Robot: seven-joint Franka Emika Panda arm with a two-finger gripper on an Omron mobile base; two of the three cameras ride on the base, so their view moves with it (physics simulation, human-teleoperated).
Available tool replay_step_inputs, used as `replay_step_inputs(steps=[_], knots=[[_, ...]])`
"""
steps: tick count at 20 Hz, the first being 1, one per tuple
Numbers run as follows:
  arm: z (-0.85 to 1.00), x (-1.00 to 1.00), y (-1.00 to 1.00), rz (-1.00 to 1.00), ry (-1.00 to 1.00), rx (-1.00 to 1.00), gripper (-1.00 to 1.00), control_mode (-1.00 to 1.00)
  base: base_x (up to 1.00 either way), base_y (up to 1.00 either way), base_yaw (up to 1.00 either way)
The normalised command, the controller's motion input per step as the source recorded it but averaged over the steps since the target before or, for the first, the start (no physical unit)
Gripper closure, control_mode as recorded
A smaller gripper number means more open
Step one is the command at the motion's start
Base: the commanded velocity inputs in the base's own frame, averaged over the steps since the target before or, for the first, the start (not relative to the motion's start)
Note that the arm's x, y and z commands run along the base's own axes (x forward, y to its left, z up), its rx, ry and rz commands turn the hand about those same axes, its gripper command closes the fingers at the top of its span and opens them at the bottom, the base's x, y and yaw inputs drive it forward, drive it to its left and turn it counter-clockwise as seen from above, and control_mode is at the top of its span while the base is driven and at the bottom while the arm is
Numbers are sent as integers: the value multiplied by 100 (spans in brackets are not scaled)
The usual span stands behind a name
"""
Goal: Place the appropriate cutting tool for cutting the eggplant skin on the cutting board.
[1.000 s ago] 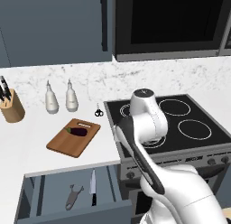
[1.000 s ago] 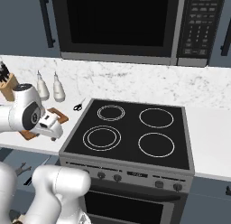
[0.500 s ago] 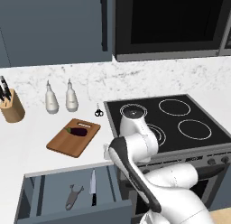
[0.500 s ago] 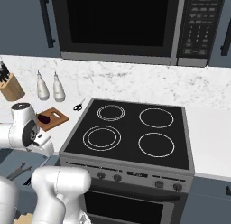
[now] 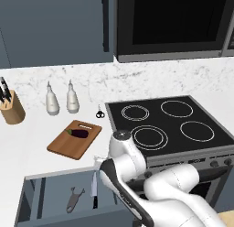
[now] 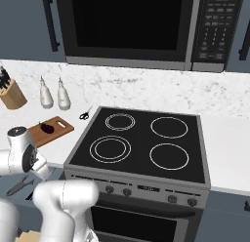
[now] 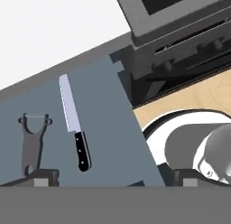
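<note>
You have the open drawer point(image 5: 45, 194) below the front edge of the white surface point(image 5: 27, 139), just left of the stove point(image 5: 169, 125). The peeler point(image 7: 32, 142) lies flat on the drawer floor, forked head away from the hand camera, handle toward it. The black-handled knife point(image 7: 74, 121) lies just beside it, roughly parallel, not touching. From the left base view the peeler point(image 5: 74, 198) sits left of the knife point(image 5: 94, 191).

Your gripper point(image 7: 115, 175) hangs over the drawer; its fingers point(image 7: 43, 175) show as two dark tips far apart at the bottom of the hand view, so they stand wide with nothing between them.

The cutting board point(image 5: 75, 139) rests on the surface above the drawer, near the front edge, and the eggplant point(image 5: 77, 133) lies on its far half. The scissors point(image 5: 99, 113) lie behind the board, next to the stove's rear left corner. Two white bottles point(image 5: 60, 99) stand near the back wall, and a knife block point(image 5: 12, 109) toward the far left.
</note>
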Motion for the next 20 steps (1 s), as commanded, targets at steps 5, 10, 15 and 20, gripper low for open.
replay_step_inputs(steps=[5, 10, 15, 20], knots=[[-39, 0, 50, -1, 7, -3, -100, -100, 0, 0, 0], [-33, 0, 15, 0, 14, -5, -100, -100, 0, 0, 0], [-38, 0, 18, 3, 16, 0, -100, -100, 0, 0, 0], [-30, 0, 33, 9, 23, -3, -100, -100, 0, 0, 0]])
